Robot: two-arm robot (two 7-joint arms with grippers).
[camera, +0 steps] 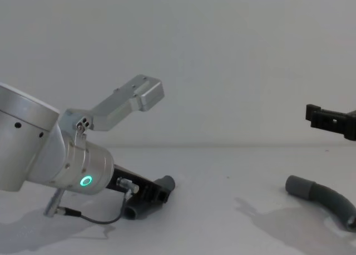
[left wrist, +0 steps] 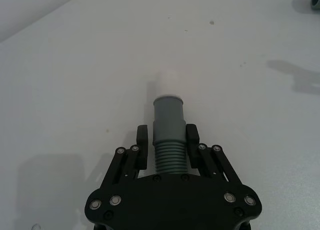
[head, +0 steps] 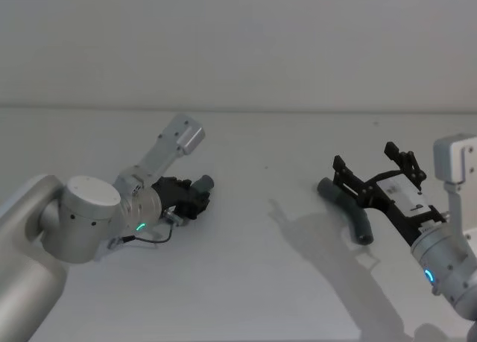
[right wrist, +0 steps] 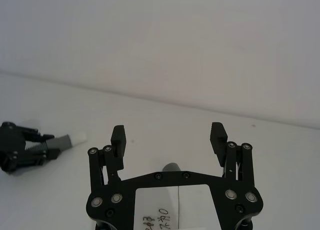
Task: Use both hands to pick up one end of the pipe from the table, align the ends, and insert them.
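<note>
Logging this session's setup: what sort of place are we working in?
Likely a lab test bench: plain white table, blank pale wall behind it, and a ribbed pipe piece in the left pincer, a curved pipe piece lying near the right pincer.

Matt white table [head: 261,282], ribbed grey plastic pipe [left wrist: 168,132]

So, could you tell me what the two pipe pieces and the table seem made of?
Ribbed pipe piece in the left gripper: likely matte grey plastic, moulded ridges, grey tip. Curved pipe piece below the open right gripper: same dull grey, probably plastic. Table: matte white, material unclear.
</note>
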